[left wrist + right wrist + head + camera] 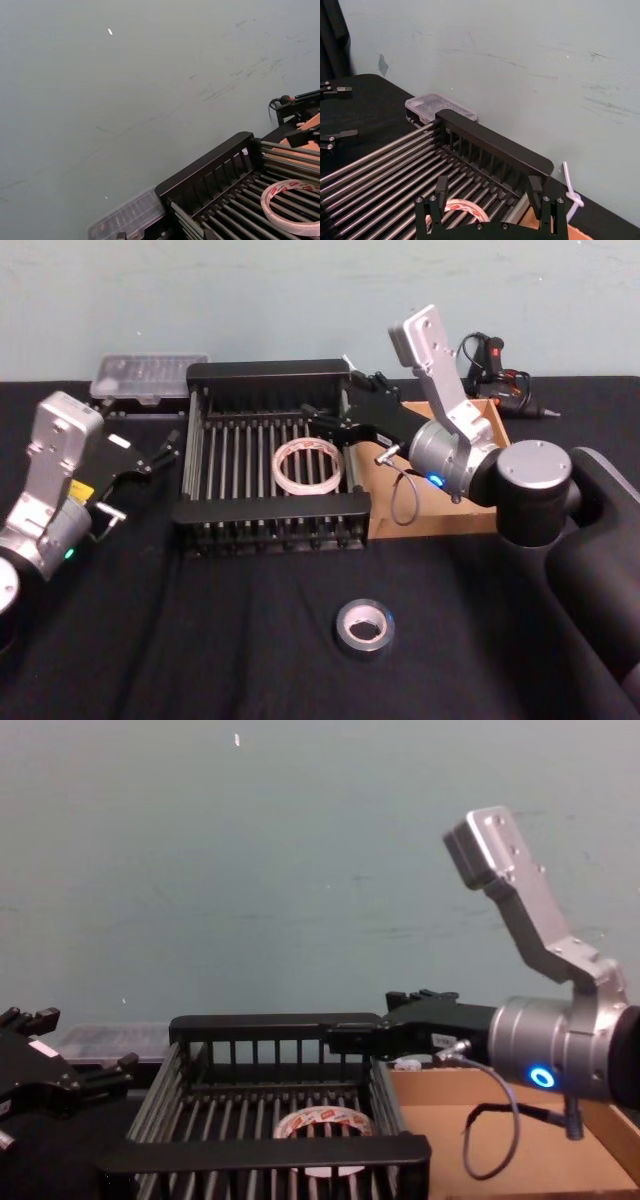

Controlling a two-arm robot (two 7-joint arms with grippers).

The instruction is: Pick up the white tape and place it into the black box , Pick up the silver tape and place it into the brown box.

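White tape lies centre frame in black box, released; my right gripper hovers above, fingers wide. Silver tape waits at lower centre; left gripper parked, fingers spread.

A plain pale blue-green wall closes the far side of the scene, its paint marked with faint scuffs and thin scratches. A table with a black cloth runs up to the wall and takes up the whole near ground. At the far left, against the wall, lies a clear plastic case. At the far right, also by the wall, rests a black tool with red parts. The light is even and soft, without hard shadows.
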